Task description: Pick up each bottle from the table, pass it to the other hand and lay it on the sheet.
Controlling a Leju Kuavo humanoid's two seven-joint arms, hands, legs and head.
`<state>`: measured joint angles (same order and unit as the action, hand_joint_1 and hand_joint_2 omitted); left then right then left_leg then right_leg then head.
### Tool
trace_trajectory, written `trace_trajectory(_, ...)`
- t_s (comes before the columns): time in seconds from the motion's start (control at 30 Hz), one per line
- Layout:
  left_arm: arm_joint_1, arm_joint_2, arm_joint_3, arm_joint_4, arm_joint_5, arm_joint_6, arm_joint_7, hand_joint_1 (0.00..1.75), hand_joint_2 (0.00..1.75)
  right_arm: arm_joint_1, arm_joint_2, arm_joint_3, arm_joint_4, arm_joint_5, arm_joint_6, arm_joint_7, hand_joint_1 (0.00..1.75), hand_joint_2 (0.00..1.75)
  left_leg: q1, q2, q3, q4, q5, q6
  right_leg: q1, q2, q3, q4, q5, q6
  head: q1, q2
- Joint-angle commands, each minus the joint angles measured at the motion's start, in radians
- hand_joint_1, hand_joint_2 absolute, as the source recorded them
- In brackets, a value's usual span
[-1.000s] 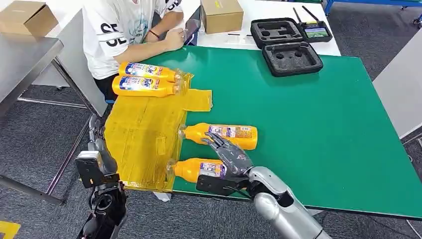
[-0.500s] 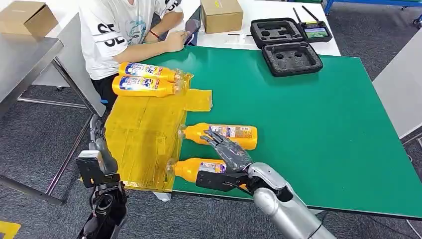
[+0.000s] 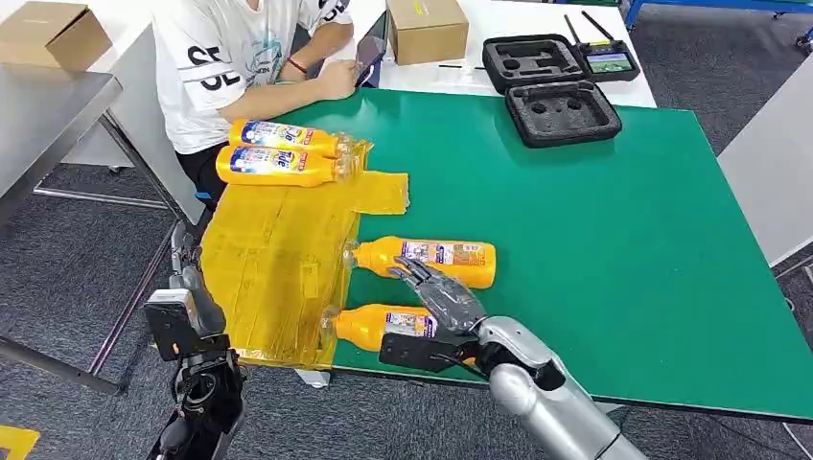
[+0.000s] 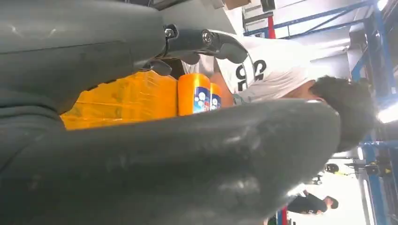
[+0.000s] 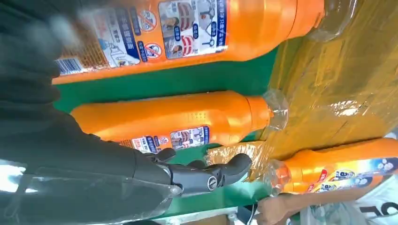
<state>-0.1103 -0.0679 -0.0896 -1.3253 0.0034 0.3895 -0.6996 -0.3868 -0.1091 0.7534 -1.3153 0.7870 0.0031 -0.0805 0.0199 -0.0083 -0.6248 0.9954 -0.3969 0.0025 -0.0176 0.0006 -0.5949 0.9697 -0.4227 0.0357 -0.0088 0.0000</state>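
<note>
- A green table (image 3: 614,240) stands on grey carpet (image 3: 58,278), with a white table (image 3: 499,29) butted against its far edge and a grey table (image 3: 48,105) off to the left.
- A yellow sheet (image 3: 278,249) covers the left end of the green table from the near edge to the far corner.
- The left hand (image 3: 182,259) is held up beside the table's left edge, higher than the sheet; in the left wrist view its fingers (image 4: 211,42) are apart and nothing is in them.
- The right hand (image 3: 436,292) reaches in over the near edge with fingers stretched out and spread, holding nothing; it hovers over the gap between two bottles, and whether it touches either cannot be told.
- The nearest bottle (image 3: 383,326) lies on its side by the near edge, long axis running left to right, clear cap pointing left onto the sheet's edge, body on green.
- The second bottle (image 3: 427,259) lies parallel just beyond it, cap also pointing left and touching the sheet's right edge.
- At the far end of the sheet two more bottles, the front one (image 3: 278,166) and the rear one (image 3: 283,136), lie side by side, caps pointing right.
- Beyond them a person in a white T-shirt (image 3: 220,57) sits at the corner.
- Further off are a black foam-lined case (image 3: 556,91) lying open, a cardboard box (image 3: 427,29) and another box (image 3: 53,34) on the grey table.
</note>
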Motion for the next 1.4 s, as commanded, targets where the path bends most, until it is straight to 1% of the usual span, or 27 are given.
trace_trajectory(0.03, -0.043, -0.01, 0.015, 0.059, 0.007, -0.006, 0.012, 0.0, 0.0, 0.01, -0.026, 0.04, -0.027, 0.001, 0.005, 0.02, 0.0, 1.75, 0.0, -0.001, 0.004, 0.0, -0.002, 0.001, 0.001, -0.002, 0.005, 0.0, -0.002, -0.002, 0.0, 0.0)
trace_trajectory(0.13, -0.036, -0.013, 0.028, 0.05, 0.009, -0.001, 0.014, 0.0, 0.0, 0.03, -0.025, 0.043, -0.038, 0.013, 0.006, 0.016, 0.0, 1.75, 0.0, 0.0, 0.002, 0.0, -0.001, 0.0, 0.0, -0.001, 0.002, -0.001, -0.001, -0.001, 0.0, 0.0)
trace_trajectory(0.17, -0.029, -0.015, 0.03, 0.046, 0.009, 0.0, 0.014, 0.0, 0.0, 0.034, -0.027, 0.048, -0.037, 0.021, 0.006, 0.014, 0.0, 1.75, 0.001, 0.0, 0.007, 0.001, -0.004, 0.001, 0.001, -0.001, 0.007, 0.0, -0.004, -0.002, 0.0, 0.0)
trace_trajectory(0.2, -0.014, -0.013, 0.036, 0.037, 0.009, 0.005, 0.013, 0.0, 0.0, 0.038, -0.034, 0.054, -0.032, 0.026, 0.006, 0.01, 0.0, 1.75, 0.0, 0.0, 0.003, 0.0, -0.001, 0.001, 0.001, -0.001, 0.003, -0.001, -0.001, -0.001, 0.0, 0.0)
trace_trajectory(0.27, -0.002, -0.009, 0.037, 0.027, 0.009, 0.004, 0.013, 0.0, 0.0, 0.04, -0.039, 0.055, -0.028, 0.025, 0.002, 0.004, 0.0, 1.75, 0.0, 0.0, 0.006, -0.001, -0.003, 0.001, 0.001, 0.0, 0.006, -0.001, -0.002, -0.002, 0.0, 0.0)
trace_trajectory(0.33, 0.0, -0.009, 0.039, 0.024, 0.01, 0.005, 0.013, 0.0, 0.0, 0.038, -0.039, 0.054, -0.026, 0.025, 0.002, 0.004, 0.0, 1.75, 0.0, 0.0, 0.003, 0.0, -0.002, 0.001, 0.0, 0.0, 0.003, -0.001, -0.001, -0.001, 0.0, 0.0)
trace_trajectory(0.37, 0.007, -0.01, 0.043, 0.017, 0.012, 0.007, 0.012, 0.0, 0.0, 0.039, -0.041, 0.055, -0.03, 0.027, 0.002, 0.0, 0.0, 1.75, 0.0, 0.001, 0.005, 0.0, -0.003, 0.001, 0.001, 0.0, 0.005, -0.001, -0.002, -0.002, 0.0, 0.0)
trace_trajectory(0.4, 0.017, -0.008, 0.045, 0.006, 0.013, 0.007, 0.012, 0.0, 0.0, 0.051, -0.046, 0.052, -0.04, 0.027, 0.001, -0.003, 0.0, 1.75, 0.0, 0.001, 0.002, 0.0, -0.001, 0.001, 0.0, 0.0, 0.002, -0.001, -0.001, -0.001, 0.0, 0.0)
trace_trajectory(0.43, 0.032, -0.006, 0.05, -0.009, 0.014, 0.01, 0.011, 0.0, 0.0, 0.058, -0.055, 0.054, -0.051, 0.029, 0.002, -0.005, 0.0, 1.75, 0.0, 0.002, 0.006, 0.0, -0.004, 0.001, 0.001, 0.001, 0.006, -0.001, -0.003, -0.002, 0.0, 0.0)
trace_trajectory(0.47, 0.045, -0.006, 0.056, -0.024, 0.015, 0.012, 0.011, 0.0, 0.0, 0.061, -0.06, 0.056, -0.054, 0.03, 0.003, -0.006, 0.0, 1.75, 0.0, 0.002, 0.006, 0.0, -0.004, 0.001, 0.001, 0.001, 0.006, -0.001, -0.003, -0.002, 0.0, 0.0)
trace_trajectory(0.53, 0.064, -0.006, 0.066, -0.043, 0.011, 0.012, 0.012, 0.0, 0.0, 0.045, -0.06, 0.064, -0.03, 0.03, 0.006, -0.007, 0.0, 1.75, 0.0, 0.002, 0.003, -0.001, -0.002, 0.001, 0.0, 0.001, 0.003, -0.001, -0.001, -0.001, 0.0, 0.0)
trace_trajectory(0.57, 0.07, -0.007, 0.07, -0.048, 0.012, 0.013, 0.012, 0.0, 0.0, 0.035, -0.058, 0.066, -0.017, 0.03, 0.008, -0.007, 0.0, 1.75, 0.0, 0.002, 0.005, 0.0, -0.003, 0.001, 0.001, 0.001, 0.005, -0.001, -0.002, -0.002, 0.0, 0.0)
trace_trajectory(0.6, 0.073, -0.006, 0.072, -0.049, 0.011, 0.013, 0.013, 0.0, 0.0, 0.025, -0.054, 0.066, -0.004, 0.029, 0.012, -0.008, 0.0, 1.75, 0.0, 0.001, 0.002, 0.0, -0.001, 0.001, 0.0, 0.001, 0.002, -0.001, -0.001, -0.001, 0.0, 0.0)
trace_trajectory(0.67, 0.081, -0.009, 0.085, -0.055, 0.014, 0.018, 0.013, 0.0, 0.0, 0.001, -0.041, 0.066, 0.031, 0.029, 0.013, -0.007, 0.0, 1.75, 0.0, 0.003, 0.007, 0.001, -0.004, 0.001, 0.001, 0.002, 0.006, 0.0, -0.003, -0.002, 0.0, 0.0)
trace_trajectory(0.7, 0.087, -0.009, 0.09, -0.061, 0.014, 0.019, 0.013, 0.0, 0.0, -0.01, -0.033, 0.066, 0.05, 0.027, 0.014, -0.008, 0.0, 1.75, 0.0, 0.003, 0.002, 0.0, -0.002, 0.001, 0.0, 0.002, 0.002, 0.0, -0.001, -0.001, 0.0, 0.0)
trace_trajectory(0.73, 0.092, -0.013, 0.099, -0.069, 0.012, 0.02, 0.014, 0.0, 0.0, -0.025, -0.021, 0.066, 0.076, 0.031, 0.017, -0.006, 0.0, 1.75, 0.0, 0.004, 0.005, 0.0, -0.003, 0.001, 0.0, 0.003, 0.004, 0.0, -0.002, -0.002, 0.0, 0.0)
trace_trajectory(0.83, 0.097, -0.018, 0.109, -0.075, 0.012, 0.019, 0.014, 0.0, 0.0, -0.04, -0.008, 0.061, 0.098, 0.047, 0.011, 0.013, 0.0, 1.75, 0.0, 0.003, 0.001, -0.001, -0.001, 0.0, 0.0, 0.002, 0.001, -0.001, 0.0, -0.001, 0.0, 0.0)
trace_trajectory(0.9, 0.103, -0.024, 0.116, -0.08, 0.011, 0.017, 0.014, 0.0, 0.0, -0.055, -0.009, 0.06, 0.121, 0.073, 0.005, 0.04, 0.0, 1.75, 0.0, 0.004, 0.006, 0.001, -0.004, 0.001, 0.001, 0.003, 0.006, 0.0, -0.002, -0.002, 0.0, 0.0)
trace_trajectory(0.93, 0.103, -0.024, 0.116, -0.08, 0.011, 0.017, 0.014, 0.0, 0.0, -0.055, -0.009, 0.06, 0.121, 0.073, 0.005, 0.04, 0.0, 1.75, 0.0, 0.002, 0.002, -0.001, -0.001, 0.001, 0.0, 0.002, 0.002, -0.001, 0.0, -0.001, 0.0, 0.0)
trace_trajectory(0.97, 0.104, -0.024, 0.116, -0.08, 0.011, 0.017, 0.014, 0.0, 0.0, -0.056, -0.012, 0.057, 0.123, 0.071, 0.007, 0.038, 0.0, 1.75, 0.0, 0.003, 0.005, 0.0, -0.003, 0.001, 0.001, 0.002, 0.005, -0.001, -0.002, -0.002, 0.0, 0.0)
trace_trajectory(1.1, 0.104, -0.024, 0.116, -0.08, 0.011, 0.017, 0.014, 0.0, 0.0, -0.056, -0.012, 0.057, 0.123, 0.071, 0.007, 0.038, 0.0, 1.75, 0.0, 0.001, 0.002, -0.001, -0.001, 0.001, 0.0, 0.001, 0.002, -0.001, -0.001, -0.001, 0.0, 0.0)
trace_trajectory(1.17, 0.107, -0.025, 0.118, -0.086, 0.01, 0.016, 0.014, 0.0, 0.0, -0.064, -0.013, 0.061, 0.14, 0.084, 0.002, 0.05, 0.0, 1.75, 0.0, 0.003, 0.006, 0.0, -0.004, 0.001, 0.001, 0.002, 0.006, 0.0, -0.003, -0.002, 0.0, 0.0)
trace_trajectory(1.23, 0.121, -0.024, 0.119, -0.095, 0.01, 0.016, 0.014, 0.0, 0.0, -0.066, -0.024, 0.055, 0.163, 0.087, -0.002, 0.056, 0.0, 1.75, 0.0, 0.002, 0.004, 0.0, -0.002, 0.001, 0.001, 0.001, 0.004, 0.0, -0.002, -0.002, 0.0, 0.0)
trace_trajectory(1.27, 0.132, -0.023, 0.119, -0.1, 0.01, 0.014, 0.014, 0.0, 0.0, -0.058, -0.033, 0.051, 0.173, 0.086, -0.006, 0.053, 0.0, 1.75, 0.0, 0.002, 0.002, -0.001, -0.001, 0.001, 0.0, 0.001, 0.002, -0.001, -0.001, -0.001, 0.0, 0.0)
trace_trajectory(1.33, 0.145, -0.024, 0.118, -0.11, 0.011, 0.012, 0.011, 0.0, 0.0, -0.041, -0.048, 0.053, 0.182, 0.08, -0.011, 0.036, 0.0, 1.75, 0.0, 0.003, 0.008, 0.0, -0.004, 0.001, 0.001, 0.002, 0.008, -0.001, -0.003, -0.002, 0.0, 0.0)
trace_trajectory(1.37, 0.151, -0.024, 0.117, -0.119, 0.011, 0.013, 0.011, 0.0, 0.0, -0.035, -0.054, 0.058, 0.189, 0.071, -0.011, 0.023, 0.0, 1.75, 0.0, 0.001, 0.003, -0.001, -0.002, 0.001, 0.0, 0.0, 0.004, -0.002, -0.001, -0.001, 0.0, 0.0)
trace_trajectory(1.4, 0.153, -0.023, 0.117, -0.121, 0.01, 0.014, 0.011, 0.0, 0.0, -0.034, -0.055, 0.062, 0.192, 0.07, -0.01, 0.02, 0.0, 1.75, 0.0, 0.001, 0.006, -0.001, -0.003, 0.001, 0.001, 0.0, 0.006, -0.002, -0.002, -0.001, 0.0, 0.0)
